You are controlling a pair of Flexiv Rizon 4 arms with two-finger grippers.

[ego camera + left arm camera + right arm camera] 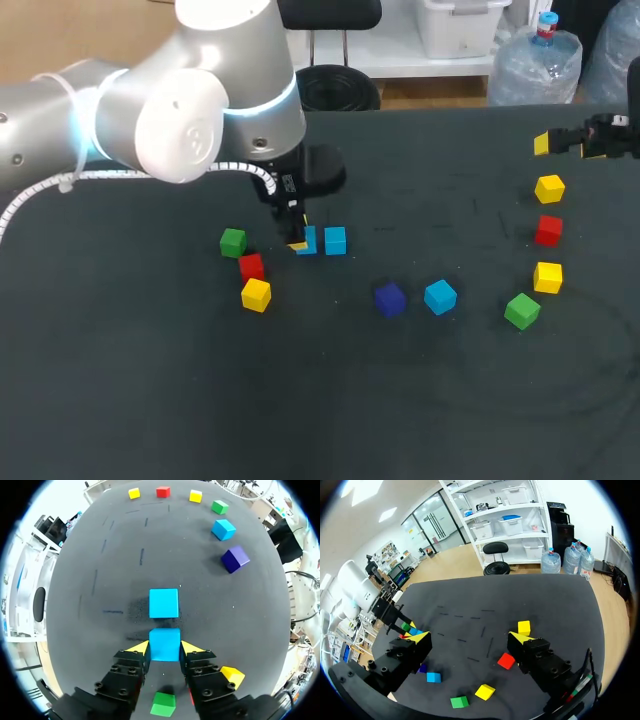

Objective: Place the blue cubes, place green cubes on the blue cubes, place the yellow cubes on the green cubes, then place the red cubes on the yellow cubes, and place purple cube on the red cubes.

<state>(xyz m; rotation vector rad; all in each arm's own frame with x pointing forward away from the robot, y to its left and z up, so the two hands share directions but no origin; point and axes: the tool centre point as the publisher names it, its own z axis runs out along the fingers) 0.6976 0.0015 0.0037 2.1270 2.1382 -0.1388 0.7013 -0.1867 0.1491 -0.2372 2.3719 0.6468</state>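
My left gripper [164, 650] is shut on a blue cube [164, 644], its yellow tips against two opposite sides. Just ahead of it a second blue cube [163, 603] sits on the black table. From above, the held blue cube [306, 241] is right beside that second blue cube [335, 240]. Farther off lie a purple cube [390, 298] and a third blue cube [440, 296]. My right gripper [575, 142] hangs open and empty at the far right, above a yellow cube [549, 188].
Left of the held cube lie a green cube [233, 241], a red cube [251, 266] and a yellow cube [256, 294]. At the right are a red cube [547, 230], a yellow cube [547, 276] and a green cube [521, 310].
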